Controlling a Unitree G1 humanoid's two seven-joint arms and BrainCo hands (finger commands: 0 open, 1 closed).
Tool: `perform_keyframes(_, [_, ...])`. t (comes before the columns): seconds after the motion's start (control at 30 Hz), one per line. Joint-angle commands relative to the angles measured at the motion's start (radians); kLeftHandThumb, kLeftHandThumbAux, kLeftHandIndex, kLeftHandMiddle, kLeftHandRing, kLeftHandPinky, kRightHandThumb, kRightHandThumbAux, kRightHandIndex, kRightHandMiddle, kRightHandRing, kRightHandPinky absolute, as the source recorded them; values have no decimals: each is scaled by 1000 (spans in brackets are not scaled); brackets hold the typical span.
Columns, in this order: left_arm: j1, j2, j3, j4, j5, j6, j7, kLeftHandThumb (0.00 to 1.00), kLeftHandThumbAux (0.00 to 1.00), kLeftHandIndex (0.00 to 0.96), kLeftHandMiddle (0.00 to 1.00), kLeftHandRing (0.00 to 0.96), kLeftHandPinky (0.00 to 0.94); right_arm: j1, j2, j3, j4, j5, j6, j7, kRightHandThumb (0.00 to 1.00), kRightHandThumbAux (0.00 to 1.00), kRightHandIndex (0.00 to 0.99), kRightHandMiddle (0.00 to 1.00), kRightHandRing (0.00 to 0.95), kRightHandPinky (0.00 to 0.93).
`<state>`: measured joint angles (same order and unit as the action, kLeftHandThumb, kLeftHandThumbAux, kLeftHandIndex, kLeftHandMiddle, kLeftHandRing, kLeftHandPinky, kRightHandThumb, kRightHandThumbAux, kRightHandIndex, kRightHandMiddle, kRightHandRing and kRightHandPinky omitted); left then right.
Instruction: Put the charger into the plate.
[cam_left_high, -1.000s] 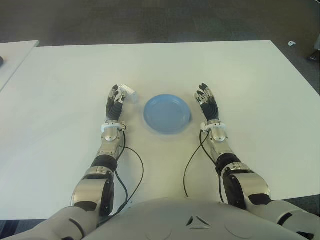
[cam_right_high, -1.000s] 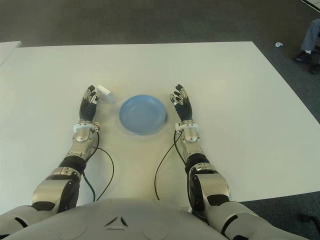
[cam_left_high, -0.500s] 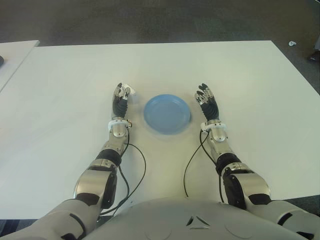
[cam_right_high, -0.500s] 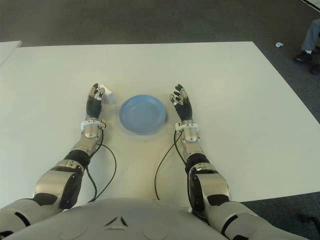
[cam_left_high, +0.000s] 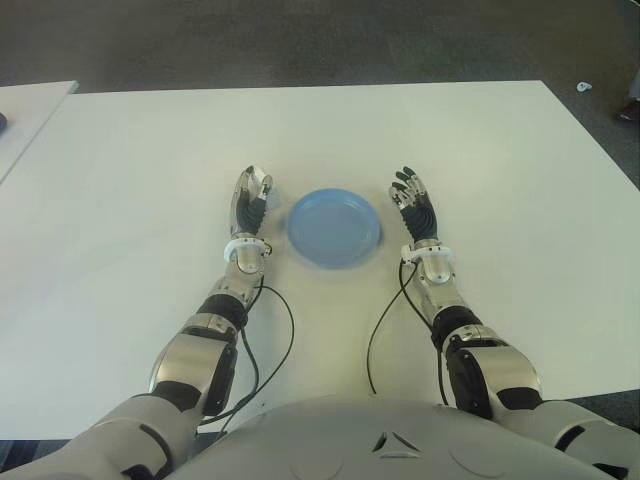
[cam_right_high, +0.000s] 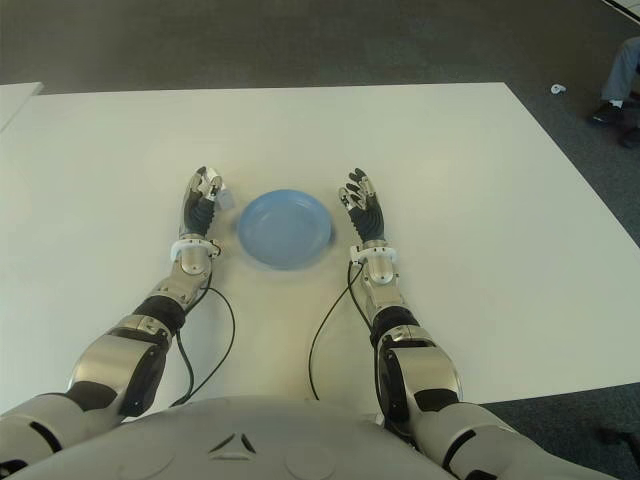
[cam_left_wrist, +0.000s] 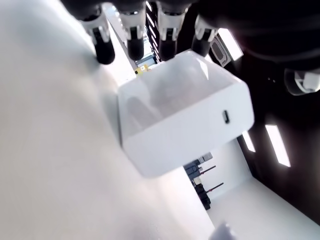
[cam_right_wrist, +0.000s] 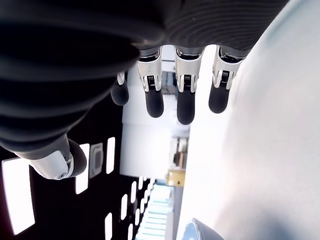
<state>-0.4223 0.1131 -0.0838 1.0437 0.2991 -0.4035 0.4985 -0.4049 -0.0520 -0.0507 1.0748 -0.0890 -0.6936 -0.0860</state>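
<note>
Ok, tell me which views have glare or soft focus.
Left wrist view: the charger sits mid-frame, soft-edged, and the bright table shows no detail. Right wrist view: the right hand is dark against strong backlight. Eye views: evenly lit; the plate is clear.

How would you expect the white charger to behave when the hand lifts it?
The charger is a boxy block with flat faces, so probably rigid and unlikely to roll. Its glossy shell looks smooth, so it may slip in the left hand. It seems compact, probably light.

White table (cam_left_high: 450, 140), dark carpet (cam_left_high: 300, 40)
</note>
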Motion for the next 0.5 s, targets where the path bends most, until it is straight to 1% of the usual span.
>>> perform_keyframes(0.03, [19, -3, -12, 9, 11, 42, -4, 394, 138, 0, 0, 0, 0, 142, 28, 12, 113, -10, 89, -6, 0, 494, 32, 150, 157, 163])
perform_keyframes(0.5, [32, 14, -35, -8, 20, 31, -18, 396, 163, 0, 0, 0, 0, 141, 22, 22, 112, -17, 90, -18, 0, 495, 27, 149, 156, 162])
